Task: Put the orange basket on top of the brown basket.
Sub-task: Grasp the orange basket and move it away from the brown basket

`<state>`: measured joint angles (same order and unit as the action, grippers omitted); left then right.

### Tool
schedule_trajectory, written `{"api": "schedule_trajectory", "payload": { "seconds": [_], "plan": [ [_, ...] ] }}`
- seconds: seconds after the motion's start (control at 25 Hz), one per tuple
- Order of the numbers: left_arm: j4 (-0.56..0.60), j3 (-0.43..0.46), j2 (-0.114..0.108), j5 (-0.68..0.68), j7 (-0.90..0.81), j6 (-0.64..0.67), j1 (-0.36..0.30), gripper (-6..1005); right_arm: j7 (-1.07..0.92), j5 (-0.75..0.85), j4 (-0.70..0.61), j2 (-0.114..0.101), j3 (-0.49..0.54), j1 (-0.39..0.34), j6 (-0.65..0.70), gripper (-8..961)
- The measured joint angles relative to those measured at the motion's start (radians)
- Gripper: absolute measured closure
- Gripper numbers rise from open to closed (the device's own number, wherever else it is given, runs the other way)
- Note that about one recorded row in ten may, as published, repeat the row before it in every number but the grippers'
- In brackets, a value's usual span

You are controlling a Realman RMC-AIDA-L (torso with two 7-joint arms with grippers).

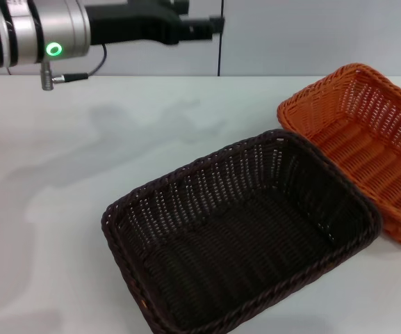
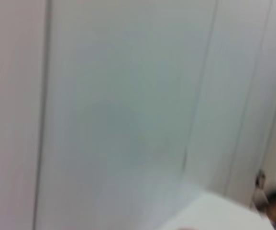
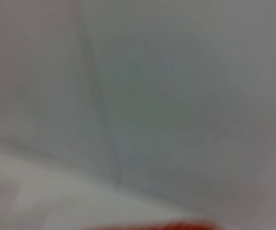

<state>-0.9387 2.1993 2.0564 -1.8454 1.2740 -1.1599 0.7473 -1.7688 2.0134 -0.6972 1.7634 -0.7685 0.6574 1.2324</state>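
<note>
Two woven baskets are sitting on a white table [image 1: 61, 229]. The brown basket [image 1: 242, 236] is lying nearest the robot, open side up and empty. The orange basket [image 1: 367, 149] is resting just beyond the brown basket and to its right, the two rims touching or nearly so along one side, and its far end is running out of the head view.

The left arm [image 1: 40, 31] is hanging high above the table, well to the left of the brown basket, with its gripper [image 1: 200, 24] pointing toward the back wall; its jaws are wide open. Only a dark tip of the right gripper is showing at the right edge of the head view (its wrist camera is catching only a sliver of orange at the frame edge).

Nothing is holding the orange basket yet, so the reaching step seems to be in hand. Next, a gripper would need to take hold of the orange rim, lift it clear and lower it squarely over the brown basket.
</note>
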Motion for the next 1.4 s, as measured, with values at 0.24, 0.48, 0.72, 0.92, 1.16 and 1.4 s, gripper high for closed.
{"api": "schedule_trajectory", "payload": {
  "seconds": [0.24,0.48,0.72,0.92,1.16,1.4],
  "plan": [
    [0.017,-0.003,0.001,0.094,0.049,0.033,-0.021,138,-0.083,0.531,-0.141,-0.007,-0.012,0.077,0.268,384],
    [0.055,-0.007,0.001,0.107,0.05,0.049,-0.008,138,-0.055,0.638,-0.138,-0.005,-0.063,0.101,0.346,383],
    [0.071,-0.007,0.001,0.122,0.049,0.051,0.0,138,-0.023,0.658,-0.136,0.01,-0.15,0.106,0.416,383],
    [0.082,-0.007,0.002,0.154,0.042,0.052,0.002,138,0.014,0.678,-0.146,0.039,-0.18,0.113,0.487,385],
    [0.091,-0.009,0.001,0.181,0.04,0.053,0.012,138,0.052,0.696,-0.154,0.07,-0.207,0.119,0.545,386],
    [0.098,-0.01,0.0,0.181,0.039,0.075,0.03,138,0.084,0.712,-0.156,0.107,-0.218,0.13,0.584,386]
  ]
}}
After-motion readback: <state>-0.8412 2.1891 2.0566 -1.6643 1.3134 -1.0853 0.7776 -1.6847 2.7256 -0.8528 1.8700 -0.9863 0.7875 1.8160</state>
